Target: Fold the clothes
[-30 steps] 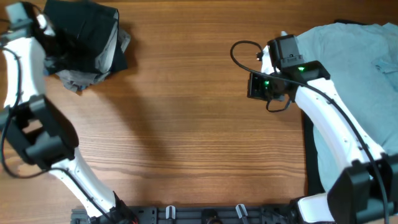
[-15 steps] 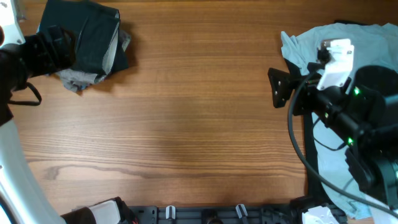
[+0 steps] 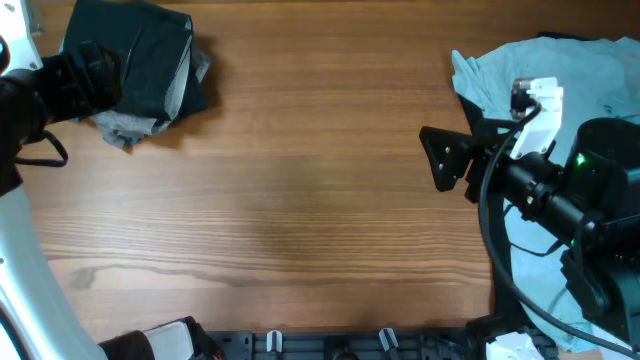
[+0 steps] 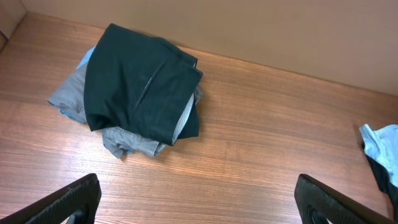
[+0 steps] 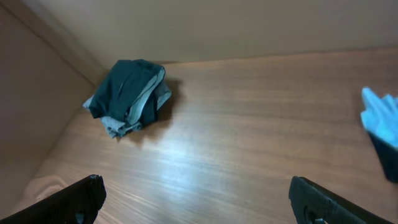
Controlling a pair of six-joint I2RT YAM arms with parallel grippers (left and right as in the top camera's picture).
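Observation:
The clothes lie in two places. At the table's far left is a folded pile: black shorts [image 3: 135, 55] on top, a grey garment [image 3: 125, 128] under them. The left wrist view shows the same black shorts [image 4: 140, 93] and grey garment [image 4: 134, 142]. A light-blue T-shirt [image 3: 580, 80] lies spread at the right. My left gripper [image 4: 199, 205] hangs open and empty above bare wood, short of the pile. My right gripper [image 5: 199, 202] is open and empty too, high over the table; overhead, its black fingers [image 3: 445, 160] sit at the T-shirt's left edge.
A dark garment [image 4: 382, 171] lies under the T-shirt's edge [image 4: 379, 138]. The left arm's black wrist [image 3: 75, 80] sits beside the pile. A metal rail [image 3: 330, 345] runs along the front edge, and a plain wall [image 4: 280, 25] stands behind the table.
Both grippers have opened and both arms have lifted up and back: the left away from the pile, the right toward the T-shirt's left edge. The pile stays put.

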